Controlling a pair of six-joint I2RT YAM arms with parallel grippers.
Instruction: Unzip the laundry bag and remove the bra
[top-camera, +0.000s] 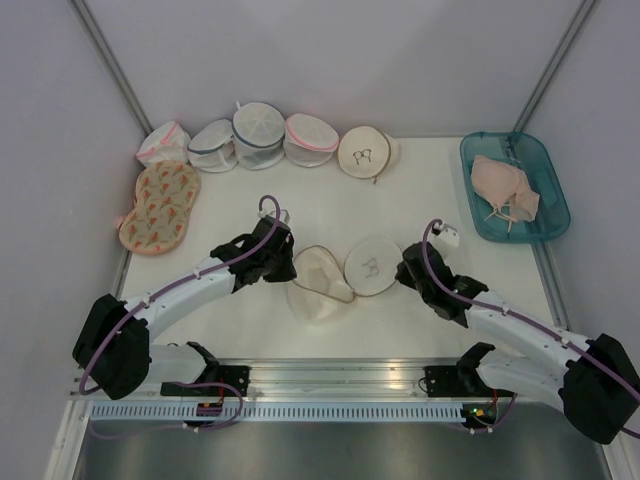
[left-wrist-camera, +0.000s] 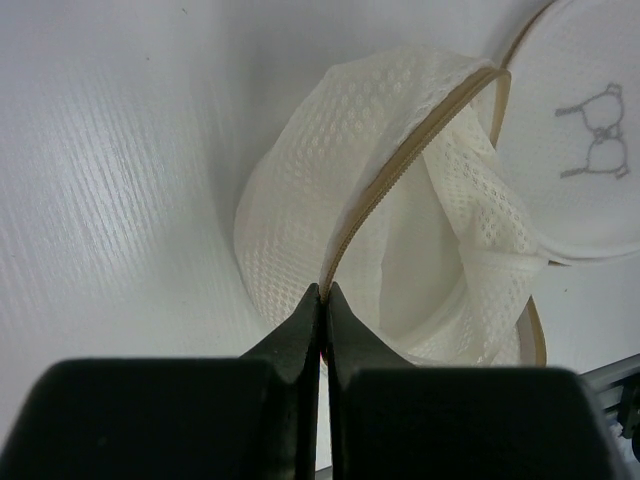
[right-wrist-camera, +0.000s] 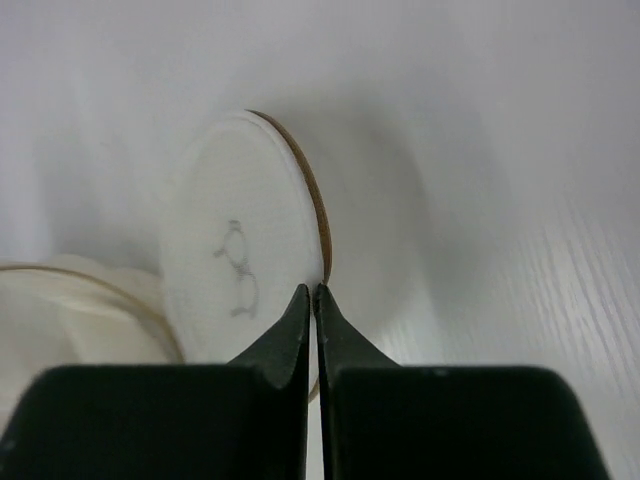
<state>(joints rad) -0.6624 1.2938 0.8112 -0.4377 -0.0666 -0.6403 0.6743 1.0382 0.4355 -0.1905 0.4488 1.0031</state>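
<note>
The cream laundry bag (top-camera: 372, 266) lies open in two halves at the table's middle. One half shows the black bra outline. The other half (top-camera: 318, 283) shows its white mesh lining, and nothing lies in it. My left gripper (top-camera: 290, 268) is shut on the tan zip rim (left-wrist-camera: 400, 170) of the mesh half (left-wrist-camera: 300, 190), fingertips closed together (left-wrist-camera: 323, 290). My right gripper (top-camera: 402, 270) is shut on the rim of the outlined half (right-wrist-camera: 240, 240), tips closed together (right-wrist-camera: 311, 290). The peach-pink bra (top-camera: 505, 188) lies in the teal tray (top-camera: 530, 155) at the far right.
Along the back wall stand a second cream bag with a bra outline (top-camera: 365, 152) and several white mesh bags with pink or grey trim (top-camera: 258, 135). A flat orange-patterned bag (top-camera: 160, 205) lies at the left edge.
</note>
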